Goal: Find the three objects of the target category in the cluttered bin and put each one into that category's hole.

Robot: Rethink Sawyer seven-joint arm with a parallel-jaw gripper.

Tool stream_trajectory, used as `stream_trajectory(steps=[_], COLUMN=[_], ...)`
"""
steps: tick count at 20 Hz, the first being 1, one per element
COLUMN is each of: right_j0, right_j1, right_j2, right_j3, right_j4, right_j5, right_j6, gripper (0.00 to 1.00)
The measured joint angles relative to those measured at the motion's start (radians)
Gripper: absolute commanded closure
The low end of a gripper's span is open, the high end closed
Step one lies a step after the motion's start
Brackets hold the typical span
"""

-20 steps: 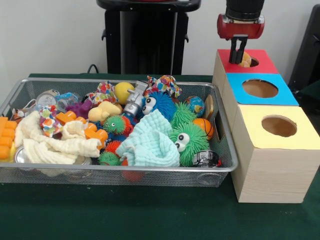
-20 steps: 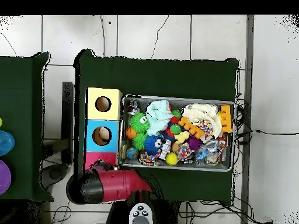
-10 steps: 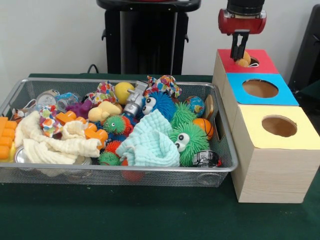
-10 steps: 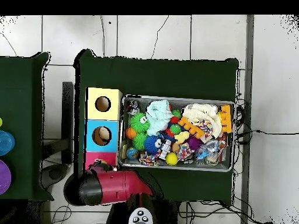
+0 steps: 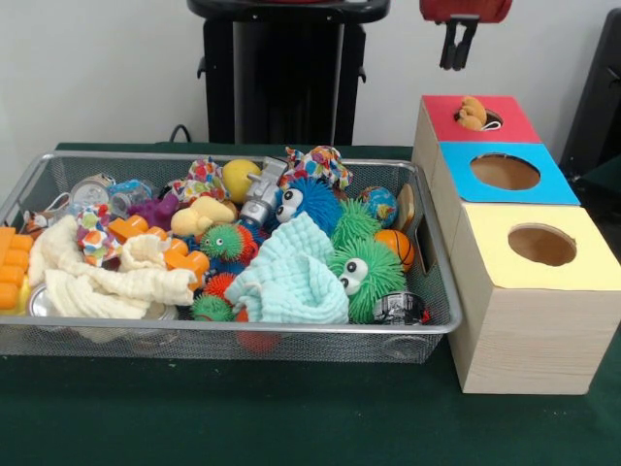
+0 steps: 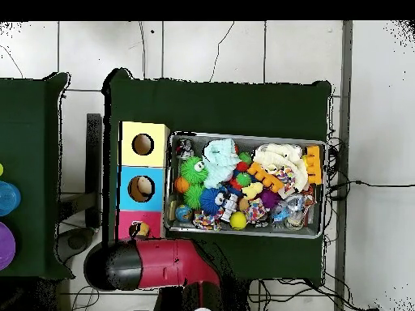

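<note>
End effector: end effector [image 5: 454,56] at the top edge of the front view, black fingers hanging almost together, nothing between them — empty.
Toy below: a small tan toy [image 5: 473,113] sits on the rim of the red box's hole [image 5: 491,120], half in, not dropped through; apart from the end effector and straight under it, a little toward the camera.
Key relation: a move that finishes this drop goes straight down onto the toy; a move for the next target goes to the bin [image 5: 441,320], which in the front view lies left of the boxes and lower.
Toy shape: lumpy, rounded, no clear long axis; looks soft — plush, I judge.
Boxes: red box [image 5: 456,131], blue box [image 5: 558,184], yellow box [image 5: 582,267] in a row — pale wood sides, coloured tops, round holes.
Bin: wire mesh, packed with spiky rubber balls, folded cloths, orange plastic blocks, a yellow ball [image 5: 238,178].
Table: dark green cloth [image 5: 291,417].
</note>
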Motion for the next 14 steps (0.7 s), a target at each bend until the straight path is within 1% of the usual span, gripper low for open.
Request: stream_trajectory(steps=[2, 3, 8, 9, 10, 12, 14], right_j0=[-0.014, -0.034, -0.070, -0.094, -0.101, -0.123, -0.149], right_j1=[-0.013, -0.026, -0.030, -0.029, -0.028, -0.021, -0.013], right_j2=[0.000, 0.000, 0.000, 0.001, 0.001, 0.001, 0.002], right_j3=[0.000, 0.000, 0.000, -0.001, -0.001, -0.007, -0.018], right_j4=[0.000, -0.001, -0.001, -0.003, -0.006, -0.023, -0.059], right_j5=[0.030, 0.044, 0.044, 0.044, 0.044, 0.044, 0.044], right_j6=[0.000, 0.000, 0.000, 0.000, 0.000, 0.000, 0.000], gripper=[1.00, 1.00, 1.00, 1.00, 1.00, 1.00, 1.00])
